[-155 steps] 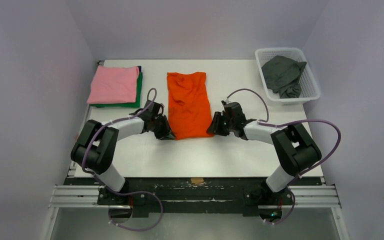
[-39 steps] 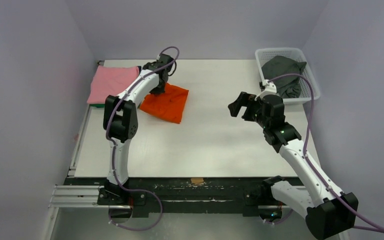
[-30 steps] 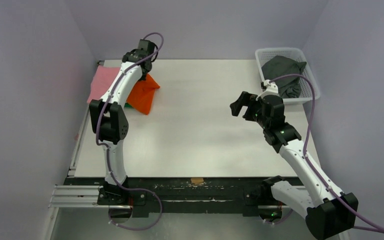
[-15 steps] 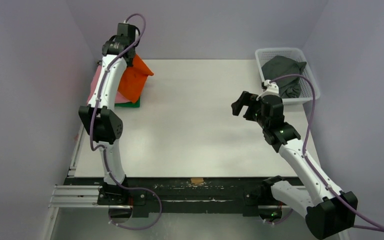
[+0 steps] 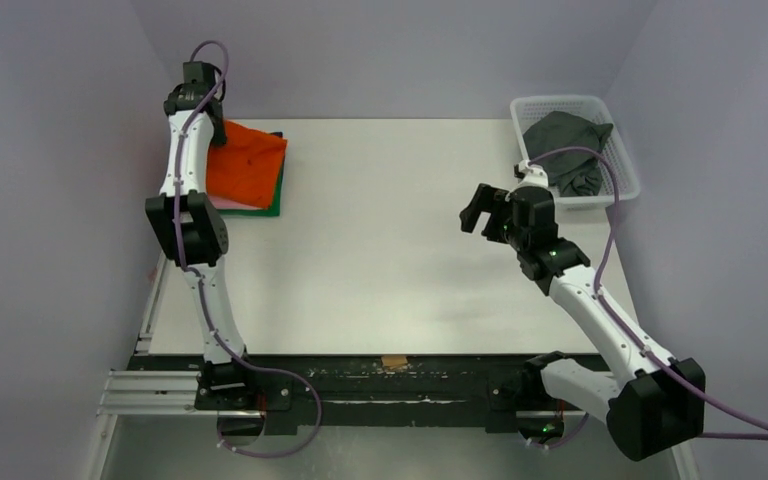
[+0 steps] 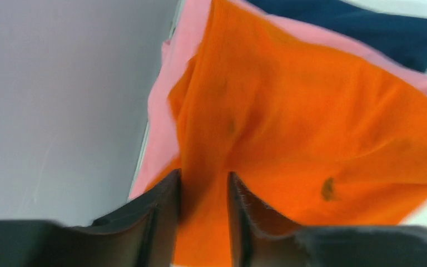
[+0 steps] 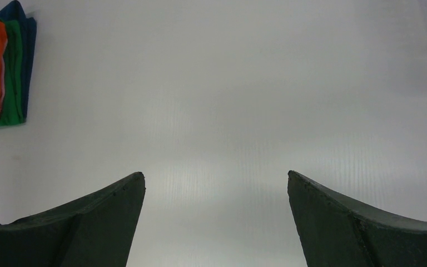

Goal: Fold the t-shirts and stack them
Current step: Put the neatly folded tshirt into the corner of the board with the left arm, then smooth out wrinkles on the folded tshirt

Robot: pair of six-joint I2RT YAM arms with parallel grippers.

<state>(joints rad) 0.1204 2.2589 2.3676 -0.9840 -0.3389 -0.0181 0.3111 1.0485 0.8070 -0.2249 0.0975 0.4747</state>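
The bright orange t-shirt (image 5: 247, 163) lies folded on top of the stack at the table's far left, over the pink t-shirt (image 6: 161, 111) and the green t-shirt (image 5: 273, 196). My left gripper (image 5: 208, 122) hangs over the stack's far left edge. In the left wrist view its jaws (image 6: 203, 183) stand parted, with a ridge of the orange cloth (image 6: 322, 122) running between them. My right gripper (image 5: 484, 208) hovers open and empty over bare table right of centre (image 7: 216, 178). The dark grey t-shirt (image 5: 565, 150) lies crumpled in the basket.
The white mesh basket (image 5: 560, 101) stands at the far right corner. A dark blue cloth (image 6: 367, 22) sits at the bottom of the stack, also showing at the edge of the right wrist view (image 7: 29, 44). The side wall stands close to the left arm.
The left arm carried the orange t-shirt left and back and laid it on the pink and green stack; its jaws have parted. The right arm rose and swung out to the right, its gripper opening.
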